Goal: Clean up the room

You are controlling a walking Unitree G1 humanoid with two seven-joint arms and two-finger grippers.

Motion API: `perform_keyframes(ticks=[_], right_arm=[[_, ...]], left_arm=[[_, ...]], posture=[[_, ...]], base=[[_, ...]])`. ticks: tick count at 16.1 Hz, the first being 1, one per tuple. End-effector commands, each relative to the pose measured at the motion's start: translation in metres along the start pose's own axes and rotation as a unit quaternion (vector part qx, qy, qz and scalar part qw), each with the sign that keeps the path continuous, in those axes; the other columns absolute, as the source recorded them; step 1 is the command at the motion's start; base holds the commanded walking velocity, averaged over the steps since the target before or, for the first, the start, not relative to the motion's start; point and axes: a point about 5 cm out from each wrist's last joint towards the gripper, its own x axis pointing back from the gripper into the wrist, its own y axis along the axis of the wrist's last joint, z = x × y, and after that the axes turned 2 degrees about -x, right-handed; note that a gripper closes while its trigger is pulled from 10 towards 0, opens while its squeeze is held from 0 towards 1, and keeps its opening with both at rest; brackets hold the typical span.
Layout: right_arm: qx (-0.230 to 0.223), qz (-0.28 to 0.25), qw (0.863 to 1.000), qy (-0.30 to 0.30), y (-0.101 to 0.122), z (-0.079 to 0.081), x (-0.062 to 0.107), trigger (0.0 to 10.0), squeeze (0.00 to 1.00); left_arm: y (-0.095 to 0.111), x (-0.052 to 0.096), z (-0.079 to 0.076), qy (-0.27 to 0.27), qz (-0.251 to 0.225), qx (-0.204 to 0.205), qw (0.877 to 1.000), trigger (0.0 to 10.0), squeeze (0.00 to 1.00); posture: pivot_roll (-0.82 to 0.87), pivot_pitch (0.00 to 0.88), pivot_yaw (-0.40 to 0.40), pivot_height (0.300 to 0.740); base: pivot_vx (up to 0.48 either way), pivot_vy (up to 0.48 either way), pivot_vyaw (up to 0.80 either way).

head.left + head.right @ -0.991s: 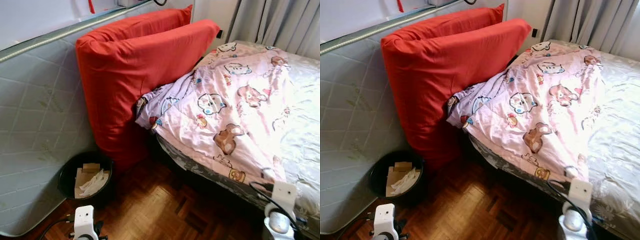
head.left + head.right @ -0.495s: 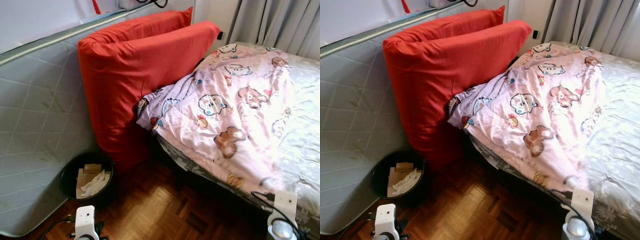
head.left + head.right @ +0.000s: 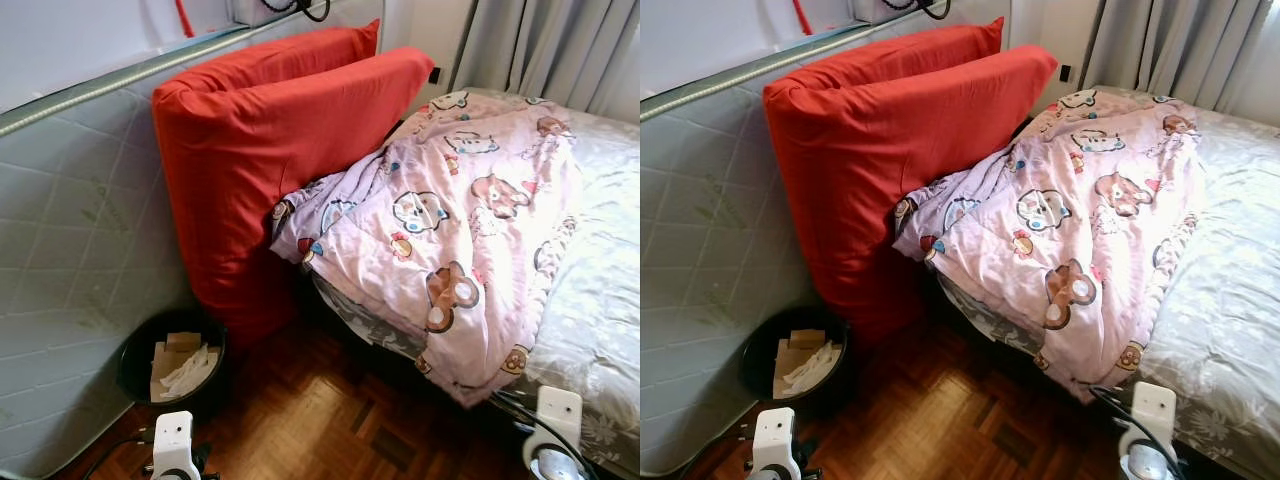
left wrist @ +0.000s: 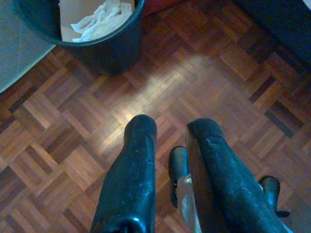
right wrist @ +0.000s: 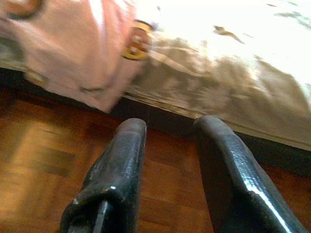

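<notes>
**Both grippers empty and low beside the bed**

The left gripper (image 4: 167, 131) hangs over the parquet floor (image 4: 73, 121), its two black fingers (image 4: 133, 165) parted by a narrow gap and grasping nothing. Just beyond its tips stands a dark round bin (image 4: 104, 46) holding crumpled white paper (image 4: 104, 14) and a piece of cardboard (image 4: 73, 7). In the head views the left wrist's white mount (image 3: 172, 440) shows at the bottom edge, near the bin (image 3: 170, 355).

The right gripper (image 5: 167, 128) is also released, fingers (image 5: 121, 160) spread with nothing between them, held low over the floor and pointing at the bed's dark side. Ahead of it a corner of the pink quilt (image 5: 73, 53) hangs over the bed edge, beside the grey sheet (image 5: 233, 92). This view is blurred. The right wrist's mount (image 3: 555, 420) shows near the bottom of the head view, close to the bed's near edge.

Farther out, the quilt (image 3: 450, 220), printed with cartoon bears, lies rumpled across the bed (image 3: 600, 300), one corner drooping toward the floor. At its left edge two big red cushions (image 3: 270, 150) stand upright, leaning on a pale quilted mattress (image 3: 70, 250) propped on its side against the wall. The bin sits on the floor between the mattress and the lower end of the cushions. Grey curtains (image 3: 560, 50) hang behind the bed
</notes>
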Motion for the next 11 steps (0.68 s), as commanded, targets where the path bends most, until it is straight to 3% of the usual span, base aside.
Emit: perform_keyframes(ticks=[1, 2, 3, 5, 6, 8, 11], right_arm=[[-0.036, 0.002, 0.999, 0.037, 0.000, 0.012, 0.001, 10.0, 0.00], [-0.079, 0.010, 0.994, 0.074, -0.004, 0.021, 0.004, 10.0, 0.00], [-0.090, 0.016, 0.992, 0.088, -0.006, 0.025, 0.005, 10.0, 0.00], [-0.088, 0.031, 0.988, 0.119, -0.016, 0.035, 0.010, 10.0, 0.00], [-0.087, 0.067, 0.984, 0.142, -0.032, 0.041, 0.016, 10.0, 0.00], [-0.083, 0.110, 0.979, 0.153, -0.052, 0.044, 0.024, 10.0, 0.00], [-0.081, 0.131, 0.975, 0.158, -0.066, 0.047, 0.032, 10.0, 0.00]], left_arm=[[-0.002, 0.000, -0.001, -0.002, 0.011, -0.003, 1.000, 10.0, 0.00], [-0.002, -0.001, -0.003, -0.004, 0.011, -0.002, 1.000, 10.0, 0.00], [-0.001, -0.001, -0.003, -0.005, 0.011, -0.003, 1.000, 10.0, 0.00], [0.001, -0.002, -0.005, -0.008, 0.010, -0.003, 1.000, 10.0, 0.00], [0.000, -0.002, -0.006, -0.010, 0.012, -0.003, 1.000, 10.0, 0.00], [-0.001, -0.002, -0.006, -0.009, 0.015, -0.002, 1.000, 10.0, 0.00], [-0.001, -0.001, -0.004, -0.007, 0.017, -0.001, 1.000, 10.0, 0.00]], posture=[[0.06, 0.000, 0.004, 0.740], [0.06, 0.000, 0.002, 0.740], [0.06, 0.000, 0.001, 0.740], [0.05, 0.007, 0.004, 0.740], [0.05, 0.009, 0.002, 0.740], [0.06, 0.014, 0.001, 0.740], [0.06, 0.031, 0.004, 0.740]], base=[[0.000, 0.000, 0.00], [0.000, 0.000, 0.00], [0.000, 0.000, 0.00], [0.000, 0.000, 0.00], [0.000, 0.000, 0.00], [0.000, 0.000, 0.00], [0.000, 0.000, 0.00]])
